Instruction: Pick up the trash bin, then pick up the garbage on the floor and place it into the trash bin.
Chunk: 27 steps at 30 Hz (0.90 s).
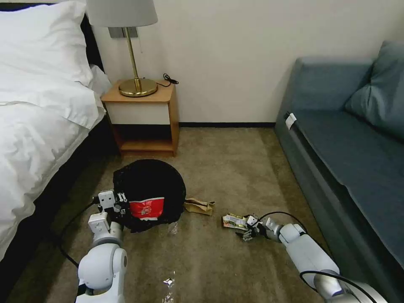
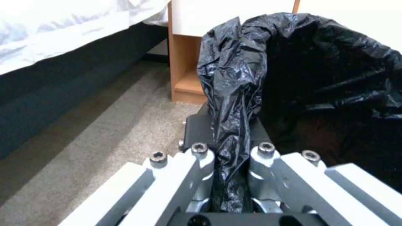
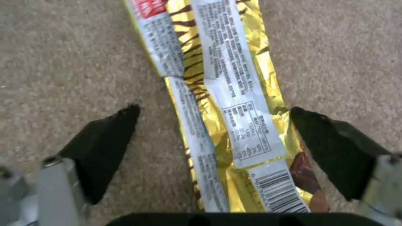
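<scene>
The trash bin (image 1: 151, 185), lined with a crinkly black bag, is tipped with its mouth toward me. A flat red-and-white wrapper (image 1: 146, 208) lies inside it. My left gripper (image 1: 121, 203) is shut on the bin's rim, the black liner (image 2: 234, 94) pinched between its fingers (image 2: 197, 157). A flat gold-and-white snack wrapper (image 1: 232, 220) lies on the carpet. My right gripper (image 1: 248, 229) is low over it and open, its black fingertips (image 3: 109, 138) on either side of the wrapper (image 3: 234, 103). A crumpled brown paper bag (image 1: 199, 206) lies between bin and wrapper.
A white-sheeted bed (image 1: 38, 126) runs along the left and a wooden nightstand (image 1: 143, 113) with a brass lamp stands behind the bin. A blue-grey sofa (image 1: 349, 155) lines the right. Small clear scraps (image 1: 168, 283) glint on the carpet near me.
</scene>
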Tool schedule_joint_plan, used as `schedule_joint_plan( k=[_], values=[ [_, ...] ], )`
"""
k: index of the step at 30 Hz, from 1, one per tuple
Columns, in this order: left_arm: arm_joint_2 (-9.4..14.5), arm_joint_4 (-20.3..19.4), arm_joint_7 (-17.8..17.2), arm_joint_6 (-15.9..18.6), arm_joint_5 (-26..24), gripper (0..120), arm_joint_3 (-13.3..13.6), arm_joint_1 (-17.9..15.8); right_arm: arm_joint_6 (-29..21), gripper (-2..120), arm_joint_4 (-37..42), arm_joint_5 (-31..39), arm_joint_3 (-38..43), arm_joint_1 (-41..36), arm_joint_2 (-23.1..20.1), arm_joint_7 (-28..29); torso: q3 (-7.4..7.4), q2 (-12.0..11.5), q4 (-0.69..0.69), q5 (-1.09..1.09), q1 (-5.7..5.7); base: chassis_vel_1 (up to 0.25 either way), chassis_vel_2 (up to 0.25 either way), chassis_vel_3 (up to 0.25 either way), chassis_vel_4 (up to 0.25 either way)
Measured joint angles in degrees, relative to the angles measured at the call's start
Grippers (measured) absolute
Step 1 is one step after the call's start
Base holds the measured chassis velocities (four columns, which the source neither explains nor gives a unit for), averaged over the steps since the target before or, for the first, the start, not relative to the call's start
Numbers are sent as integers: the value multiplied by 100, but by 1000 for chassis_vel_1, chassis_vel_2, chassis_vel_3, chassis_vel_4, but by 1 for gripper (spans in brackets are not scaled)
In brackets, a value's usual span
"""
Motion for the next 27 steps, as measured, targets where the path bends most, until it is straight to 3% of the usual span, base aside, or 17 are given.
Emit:
schedule_joint_plan(
  k=[6, 8, 14, 16, 22, 25, 27],
  values=[
    [0, -38, 0, 0, -6, 5, 16, -2, 44, 78, -7, 32, 5, -46, -3, 5, 0, 2, -1, -2, 0, 0, 0, 0, 0],
    [0, -59, -3, 0, -18, 5, 7, -3, 53, 67, -8, 44, -3, -73, -2, 10, 0, 3, -2, 0, 0, 0, 0, 0, 0],
    [0, -62, -11, 11, -47, 5, -14, -42, 55, 51, -8, 75, -23, -76, -2, 12, 2, 2, 2, 6, 0, 0, 0, 0, 0],
    [0, -62, -10, 11, -51, 5, -16, -44, 54, 48, -8, 77, -23, -71, -3, 15, 2, 2, 6, 6, 0, 0, 0, 0, 0],
    [0, -43, -21, 11, -55, 5, -26, -60, 55, 34, -13, 87, -27, -79, -6, 14, 2, 1, 2, 5, 0, 0, 0, 0, 0],
    [-1, -41, -11, 13, -58, 5, -21, -70, 53, 26, -13, 94, -9, -72, -7, 56, 3, 0, 9, 10, 0, 0, 0, 0, 0],
    [1, -39, -23, 15, -58, 5, -29, -72, 52, 21, -13, 96, 3, -77, -7, 65, 3, -1, 3, 4, 0, 0, 0, 0, 0]
  ],
)
